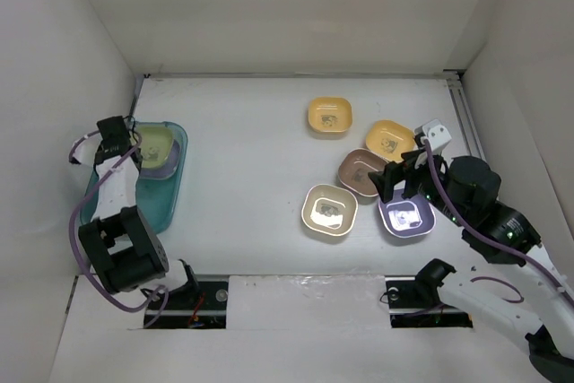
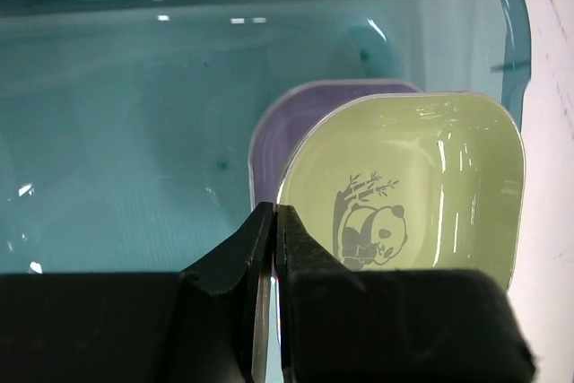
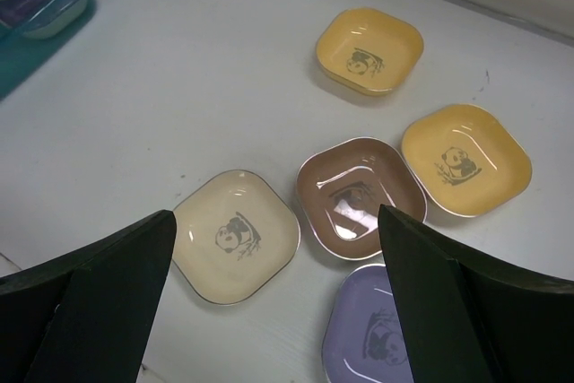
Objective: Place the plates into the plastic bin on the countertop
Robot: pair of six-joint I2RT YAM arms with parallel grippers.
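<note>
Looking down the left wrist camera, I see the left jaws clenched tight, their fingertips (image 2: 244,257) meeting right at the near-left rim of the green plate (image 2: 421,186). I cannot tell whether that rim is pinched between them. The green plate is above the plastic bin (image 2: 134,132), overlapping a binned purple plate (image 2: 273,127) underneath it. From the top camera, the bin is at the left side of the bench (image 1: 251,150), with the left arm (image 1: 117,186) reaching over it and both plates at its far end.

On my right side, the right jaws are released and spread wide, hovering above the plates on the bench. Five lie there, close together: a far yellow plate (image 1: 329,117), a near yellow plate (image 1: 388,139), a brown plate (image 1: 361,170), a cream plate (image 1: 329,211) and a loose purple plate (image 1: 405,215). In the right wrist view, the two fingers (image 3: 99,302) frame the cream, brown and loose purple plates, touching none. Each plate carries a small panda mark at its centre.
</note>
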